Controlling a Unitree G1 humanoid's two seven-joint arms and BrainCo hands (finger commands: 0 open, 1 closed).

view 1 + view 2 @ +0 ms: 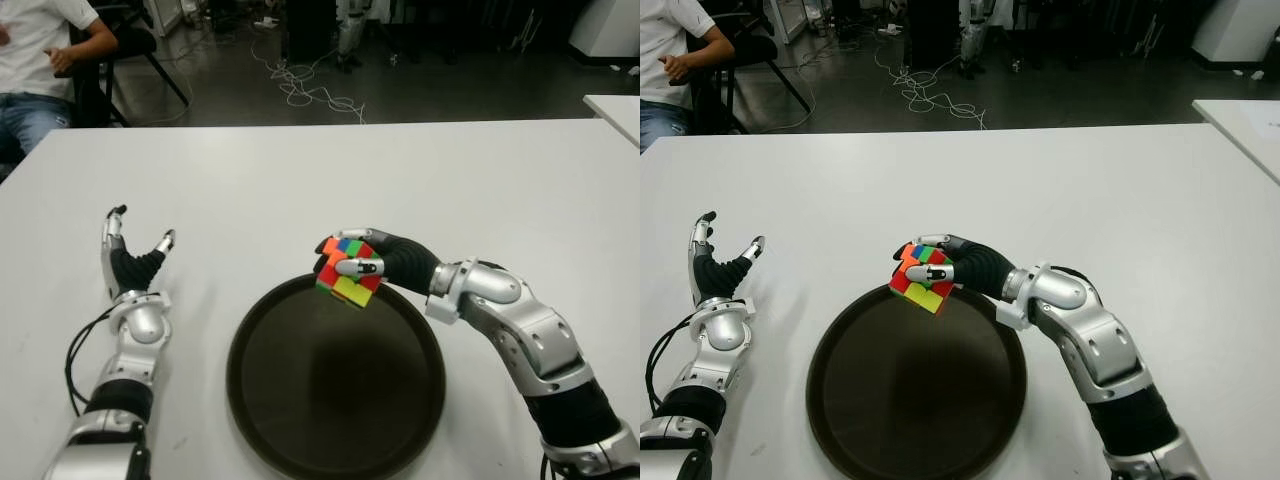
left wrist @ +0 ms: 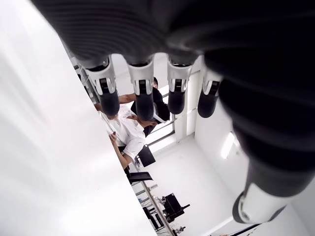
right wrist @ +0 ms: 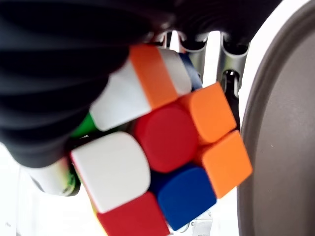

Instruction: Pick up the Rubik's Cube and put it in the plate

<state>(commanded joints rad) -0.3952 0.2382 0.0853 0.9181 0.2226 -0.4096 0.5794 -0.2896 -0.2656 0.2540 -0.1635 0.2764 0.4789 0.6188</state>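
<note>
- The right hand (image 1: 352, 268) has its fingers (image 1: 358, 267) clamped on the multicoloured plastic Rubik's Cube (image 1: 346, 272), which is held tilted, 1 corner pointing down.
- The cube hangs at the 12 o'clock rim of the round dark-brown plate (image 1: 335, 445), apparently clear of it; contact cannot be confirmed.
- Key relation: the plate's centre lies toward 6 o'clock from the cube, so the coming move is judged to be a short carry that way, then release.
- The left hand (image 1: 128, 262) shows at 9 o'clock of the plate, well apart, over the white surface (image 1: 300, 180), fingers spread and empty.
- No readable labels or writing.
</note>
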